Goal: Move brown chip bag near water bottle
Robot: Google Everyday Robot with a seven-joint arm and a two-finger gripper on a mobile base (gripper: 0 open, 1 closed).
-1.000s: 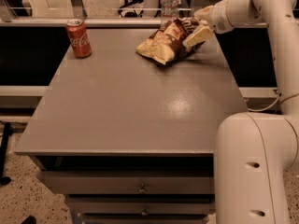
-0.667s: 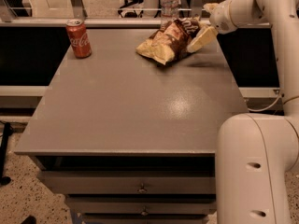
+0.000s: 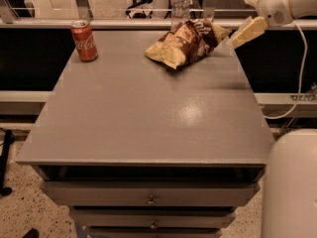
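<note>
Contact with the brown chip bag (image 3: 185, 43) is ending. The gripper (image 3: 240, 19), which was pressing against the bag's right end a moment ago, is now hanging clear of it, up and to the right, beyond the right edge of the table (image 3: 148, 118). Its two pale fingers (image 3: 247, 30) are standing apart with nothing between them, so it is carrying nothing away.

The bag is not following the arm. It is lying where it lay a second ago, crumpled on its side at the far end of the table, right of centre. The water bottle (image 3: 181, 4) is standing upright directly behind it at the far edge. The bag's back edge is overlapping the bottle's base in this view, so whether the two are touching or just beside each other cannot be told. The red can (image 3: 84, 40) is sitting well apart at the far left corner, undisturbed.

Judging from this, the placing is looking finished. The bag is resting next to the bottle and has been let go, and the arm seems to be retreating rather than lining up another push.
</note>
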